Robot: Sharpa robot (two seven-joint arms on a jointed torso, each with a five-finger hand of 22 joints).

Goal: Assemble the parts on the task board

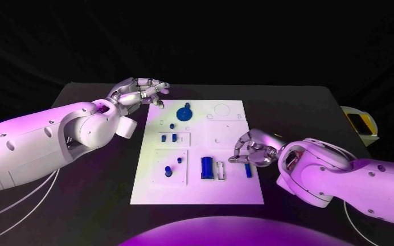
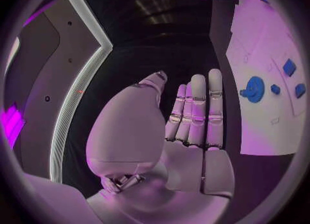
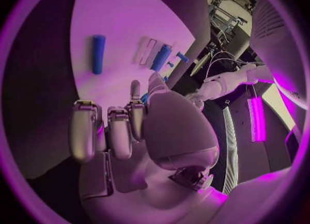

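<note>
Left arm (image 1: 57, 135) in from the lower left edge, bent up toward centre-left; left hand (image 1: 138, 92) raised, fingers (image 2: 198, 111) straight and close together, holding nothing. Right arm (image 1: 336, 175) in from the lower right; right hand (image 1: 256, 148) at centre right, fingers (image 3: 106, 131) curled inward, palm down.
</note>
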